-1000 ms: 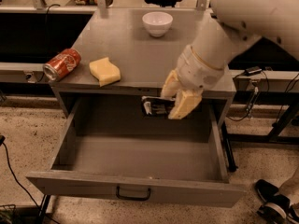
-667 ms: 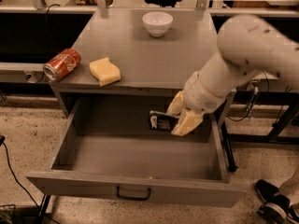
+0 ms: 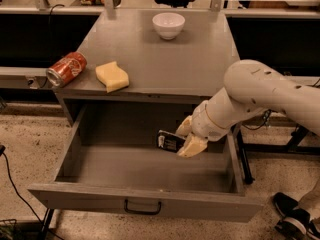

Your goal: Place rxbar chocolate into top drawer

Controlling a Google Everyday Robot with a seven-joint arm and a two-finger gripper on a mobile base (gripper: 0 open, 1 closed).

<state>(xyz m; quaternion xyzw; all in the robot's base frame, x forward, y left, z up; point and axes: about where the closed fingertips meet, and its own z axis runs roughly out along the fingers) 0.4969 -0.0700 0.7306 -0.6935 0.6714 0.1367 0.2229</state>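
The top drawer (image 3: 145, 202) of the grey cabinet stands pulled wide open, a small black handle centred on its front panel. My gripper (image 3: 186, 136) is inside the drawer opening at its right side, shut on the rxbar chocolate (image 3: 169, 141), a small flat black bar with white markings. The bar sticks out to the left of the yellowish fingers (image 3: 193, 146) and hangs just above the drawer floor. The white arm reaches in from the right.
On the cabinet top lie a red soda can (image 3: 66, 69) on its side at the left edge, a yellow sponge (image 3: 112, 76) beside it, and a white bowl (image 3: 168, 24) at the back. Cables run along the floor at the left. A shoe (image 3: 292, 219) shows at bottom right.
My gripper has moved down from the cabinet top's front edge into the open drawer, carrying the bar lower and a little to the right.
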